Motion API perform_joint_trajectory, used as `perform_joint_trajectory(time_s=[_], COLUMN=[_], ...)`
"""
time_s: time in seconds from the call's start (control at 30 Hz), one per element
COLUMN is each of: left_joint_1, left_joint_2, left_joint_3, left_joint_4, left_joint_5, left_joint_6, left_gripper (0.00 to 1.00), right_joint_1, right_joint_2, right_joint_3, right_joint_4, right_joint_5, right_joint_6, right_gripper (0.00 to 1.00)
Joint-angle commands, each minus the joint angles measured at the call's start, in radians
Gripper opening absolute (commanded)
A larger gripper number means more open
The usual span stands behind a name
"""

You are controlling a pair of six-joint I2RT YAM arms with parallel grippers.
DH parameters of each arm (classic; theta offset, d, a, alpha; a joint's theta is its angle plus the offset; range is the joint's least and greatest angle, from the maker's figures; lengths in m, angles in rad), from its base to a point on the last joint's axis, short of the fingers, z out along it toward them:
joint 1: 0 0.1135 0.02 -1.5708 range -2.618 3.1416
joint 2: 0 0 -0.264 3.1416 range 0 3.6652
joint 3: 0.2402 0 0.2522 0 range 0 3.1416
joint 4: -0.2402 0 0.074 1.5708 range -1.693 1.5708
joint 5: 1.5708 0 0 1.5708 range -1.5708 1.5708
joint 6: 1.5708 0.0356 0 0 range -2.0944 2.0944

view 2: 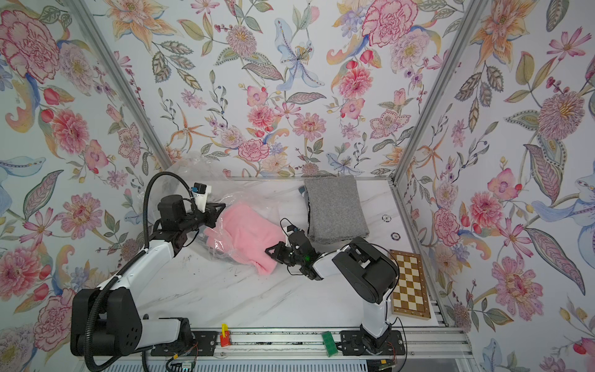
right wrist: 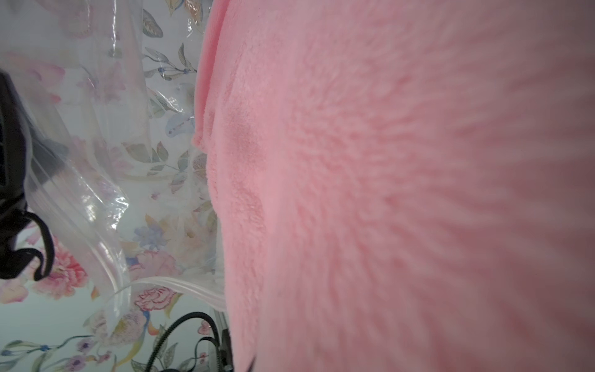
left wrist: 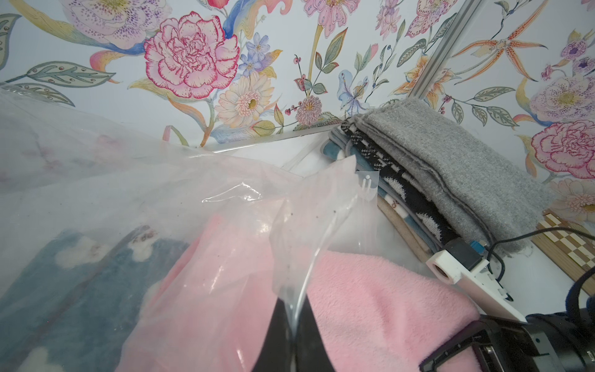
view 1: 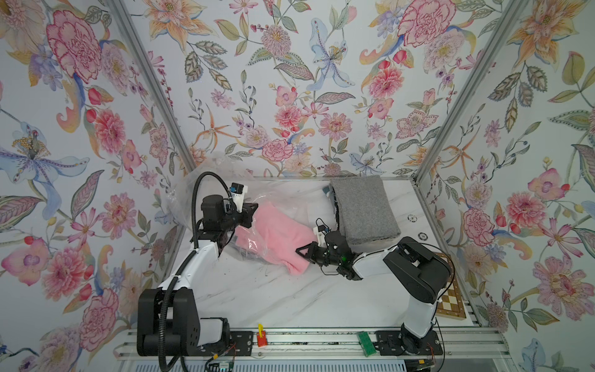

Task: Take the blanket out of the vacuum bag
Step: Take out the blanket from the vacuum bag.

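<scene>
A fluffy pink blanket (view 1: 280, 235) (view 2: 248, 235) lies half out of the mouth of the vacuum bag (view 1: 190, 190) (view 2: 180, 174), a crinkly clear plastic bag spread over the back left of the table. My left gripper (view 1: 254, 209) (left wrist: 293, 309) is shut on a flap of the bag's plastic at the mouth and holds it up above the blanket (left wrist: 370, 306). My right gripper (view 1: 301, 251) (view 2: 269, 251) is shut on the blanket's near right end. In the right wrist view pink fleece (right wrist: 386, 193) hides the jaws. A blue blanket with white patches (left wrist: 64, 290) lies inside the bag.
A pile of folded blankets topped by a grey one (view 1: 363, 209) sits at the back right. A chessboard (view 2: 410, 283) lies by the right arm's base, two round chips (view 1: 412, 218) near the right edge. A red piece (view 1: 261, 338) and a green board (view 1: 366, 344) rest on the front rail.
</scene>
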Motion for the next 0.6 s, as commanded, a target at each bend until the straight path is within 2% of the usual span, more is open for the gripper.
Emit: perform_joint_trajectory(time_s=[0.0, 0.17, 0.37, 0.57], left_joint_1=[0.005, 0.005, 0.005, 0.004], left_joint_2=[0.004, 0.006, 0.007, 0.005], left_joint_3=[0.031, 0.031, 0.033, 0.033], left_joint_4=[0.002, 0.002, -0.003, -0.007], left_joint_5=[-0.012, -0.015, -0.019, -0.022], left_joint_6=[0.023, 0.024, 0.028, 0.030], left_gripper=[0.04, 0.04, 0.04, 0.04], right_joint_1=[0.007, 0.007, 0.004, -0.001], right_joint_2=[-0.088, -0.206, -0.304, -0.376], right_joint_3=[-0.028, -0.039, 0.040, 0.095], right_joint_4=[-0.029, -0.116, -0.260, -0.338], right_joint_5=[0.002, -0.010, -0.089, -0.108], right_joint_6=[-0.023, -0.049, -0.103, -0.107], right_gripper=[0.00, 0.00, 0.00, 0.00])
